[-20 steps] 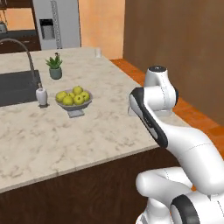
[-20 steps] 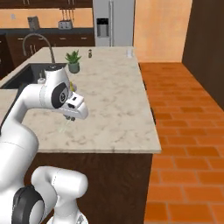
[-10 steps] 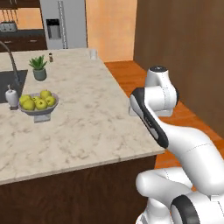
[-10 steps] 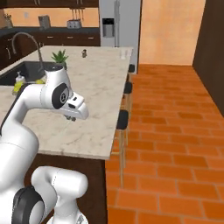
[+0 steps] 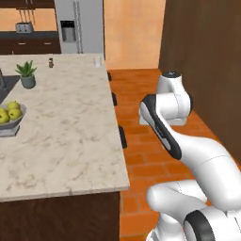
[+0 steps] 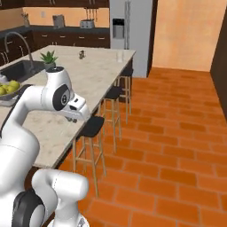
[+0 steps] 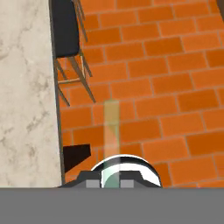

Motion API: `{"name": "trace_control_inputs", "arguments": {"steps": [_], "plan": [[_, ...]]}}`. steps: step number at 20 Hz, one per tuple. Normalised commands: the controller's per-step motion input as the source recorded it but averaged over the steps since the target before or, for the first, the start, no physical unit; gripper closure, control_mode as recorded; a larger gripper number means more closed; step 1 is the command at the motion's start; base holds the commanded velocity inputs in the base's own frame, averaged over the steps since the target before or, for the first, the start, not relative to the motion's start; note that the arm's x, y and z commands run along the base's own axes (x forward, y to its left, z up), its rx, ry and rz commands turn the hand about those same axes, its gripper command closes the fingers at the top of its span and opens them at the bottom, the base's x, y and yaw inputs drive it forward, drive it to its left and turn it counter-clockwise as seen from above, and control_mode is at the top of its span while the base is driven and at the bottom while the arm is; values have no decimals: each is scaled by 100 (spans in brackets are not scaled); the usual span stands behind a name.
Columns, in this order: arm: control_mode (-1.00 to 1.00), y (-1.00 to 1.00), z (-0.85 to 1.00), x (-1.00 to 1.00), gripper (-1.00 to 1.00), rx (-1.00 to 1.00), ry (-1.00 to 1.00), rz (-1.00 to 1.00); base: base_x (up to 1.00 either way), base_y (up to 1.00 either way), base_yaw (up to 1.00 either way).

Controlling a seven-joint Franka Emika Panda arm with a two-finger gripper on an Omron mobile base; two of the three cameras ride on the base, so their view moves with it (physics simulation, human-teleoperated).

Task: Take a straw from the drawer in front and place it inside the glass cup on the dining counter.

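I am finding no readable text, label, brand, number or sign anywhere in these views. I am checking the fridge (image 6: 127,33) front with its dispenser panel, the dining counter (image 5: 66,136) surface and the small items standing on it, and nothing is resolving into letters or digits.

Base views: shared dining counter (image 5: 70,141)
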Motion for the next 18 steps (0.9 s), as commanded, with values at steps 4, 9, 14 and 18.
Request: {"name": "trace_control_inputs", "arguments": {"steps": [4,9,14,18], "plan": [[100,0,0,0,100,0,0,0,77,-99,41],[100,0,0,0,100,0,0,0,72,-94,49],[100,0,0,0,100,0,0,0,67,-99,46],[100,0,0,0,100,0,0,0,65,-100,45]]}}
